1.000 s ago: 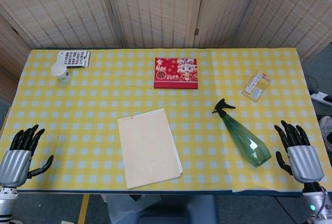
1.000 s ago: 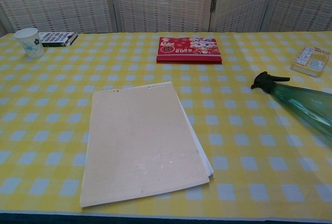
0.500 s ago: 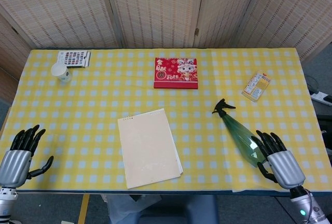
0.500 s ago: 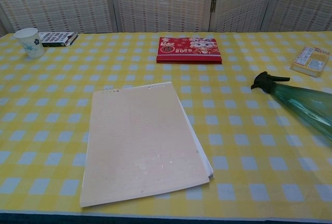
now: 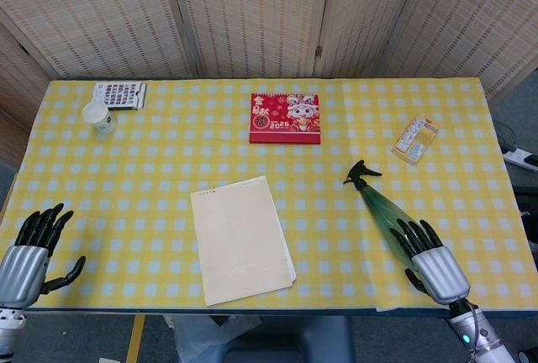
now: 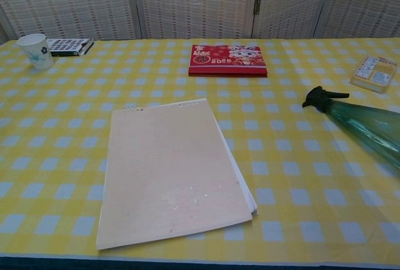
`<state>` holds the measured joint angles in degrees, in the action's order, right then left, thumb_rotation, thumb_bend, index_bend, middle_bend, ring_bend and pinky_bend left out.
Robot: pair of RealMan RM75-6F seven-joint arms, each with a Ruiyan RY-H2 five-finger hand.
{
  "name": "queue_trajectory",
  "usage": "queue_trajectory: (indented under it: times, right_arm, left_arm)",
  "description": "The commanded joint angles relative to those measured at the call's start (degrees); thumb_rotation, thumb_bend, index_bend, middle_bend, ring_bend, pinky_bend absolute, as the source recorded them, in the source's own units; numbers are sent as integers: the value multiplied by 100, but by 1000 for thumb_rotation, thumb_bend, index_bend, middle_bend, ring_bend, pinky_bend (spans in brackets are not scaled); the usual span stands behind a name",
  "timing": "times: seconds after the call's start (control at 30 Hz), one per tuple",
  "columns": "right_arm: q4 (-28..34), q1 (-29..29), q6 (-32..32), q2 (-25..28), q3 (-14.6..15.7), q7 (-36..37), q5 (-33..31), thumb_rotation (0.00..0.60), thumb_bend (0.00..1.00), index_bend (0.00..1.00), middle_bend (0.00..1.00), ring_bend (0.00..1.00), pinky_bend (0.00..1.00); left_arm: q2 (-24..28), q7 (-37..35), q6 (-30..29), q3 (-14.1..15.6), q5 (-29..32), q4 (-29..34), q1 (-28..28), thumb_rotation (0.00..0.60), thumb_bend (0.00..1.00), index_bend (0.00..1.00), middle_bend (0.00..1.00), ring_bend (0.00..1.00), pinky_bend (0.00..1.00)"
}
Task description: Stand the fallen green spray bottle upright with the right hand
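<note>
Bottle on its side at the near right of the table [image 5: 168, 136]: the green spray bottle [image 5: 382, 206] is lying diagonally, black trigger head pointing far-left, fat translucent base tucked under the right hand [image 5: 430, 261]. That hand is resting on it with fingers spread, gripping nothing as far as I can tell. Smooth, tapering plastic is looking slippery on the checked cloth. The left hand [image 5: 29, 249] is idling open, well apart.

Even, bright overhead light; soft faint shadows; both views sharp, no glare or blur.
</note>
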<state>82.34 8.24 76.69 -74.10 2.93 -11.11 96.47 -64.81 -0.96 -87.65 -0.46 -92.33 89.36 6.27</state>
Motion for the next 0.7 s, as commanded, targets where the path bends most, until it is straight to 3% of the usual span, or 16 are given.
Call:
queue_trajectory:
  times: [0.03,0.43,0.7]
  right_arm:
    - [-457,-7,78,-308,-71,79,-93,600,393,0,0,0,0]
    - [-1341,-5,195,-587,-319,105,-462,600,392,0,0,0,0]
    - [-2061,341,-143,-675,-750,357,-905,600,393,0,0,0,0]
  left_arm:
    - [28,-67,-34,20,-47,13,-14,99,378,15,40,13,1]
    - [80,-297,-239,44,-179,-31,-79,108,378,51,55,21,2]
    - [62,-239,-152,43,-142,-25,-52,110,379,54,55,21,1]
